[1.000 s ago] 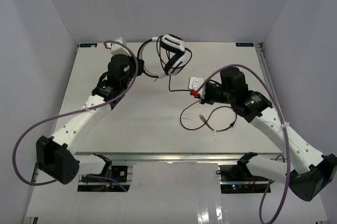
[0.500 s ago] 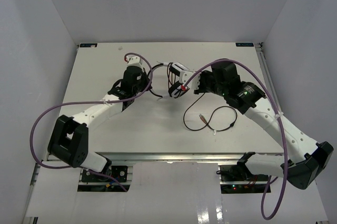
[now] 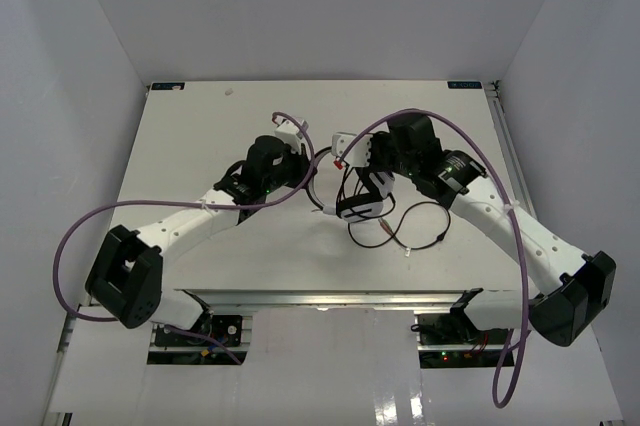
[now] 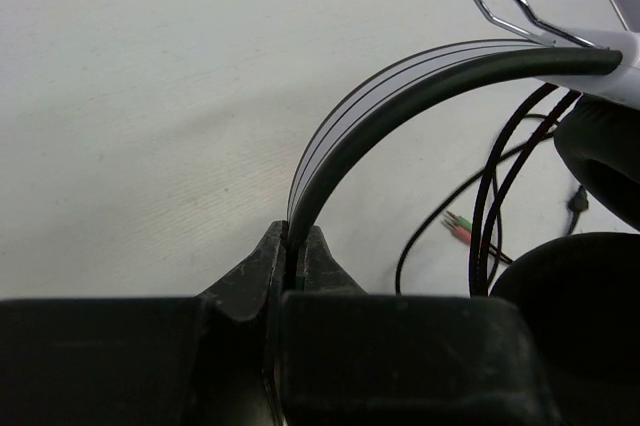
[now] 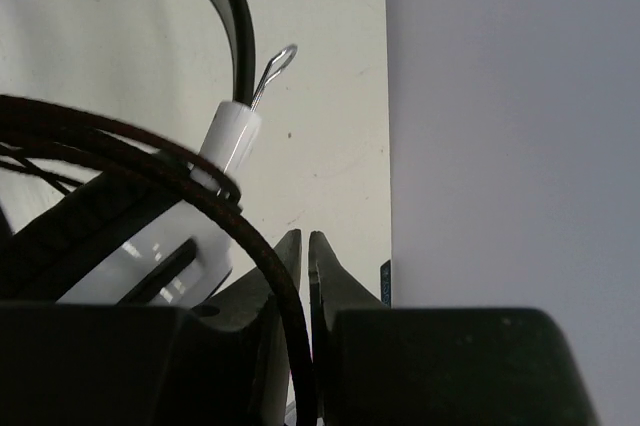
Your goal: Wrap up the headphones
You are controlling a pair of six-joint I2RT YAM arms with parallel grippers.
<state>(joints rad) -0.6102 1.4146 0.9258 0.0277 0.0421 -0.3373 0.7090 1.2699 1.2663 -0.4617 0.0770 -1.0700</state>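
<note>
The headphones (image 3: pixel 360 206) hang between my two grippers over the middle of the table, white with black ear pads. My left gripper (image 3: pixel 305 168) is shut on the thin dark headband (image 4: pixel 400 96); in the left wrist view the band rises from between the jaws (image 4: pixel 293 238) and arcs right to the ear pads (image 4: pixel 575 296). My right gripper (image 3: pixel 352 158) is shut on the dark cord (image 5: pixel 250 236), which runs down into the narrow gap between the jaws (image 5: pixel 304 243). The white slider (image 5: pixel 230 136) and an ear cup sit just left of it.
The rest of the cord lies in a loose loop (image 3: pixel 415 221) on the table right of the headphones, with its red and green plugs (image 4: pixel 458 231) at the end. Purple arm cables (image 3: pixel 90 226) arc over both sides. Walls close in the table.
My left gripper has moved from the back of the table toward the near middle, bringing the headphones with it. The ear cups now hang lower, close to the cord loop.
</note>
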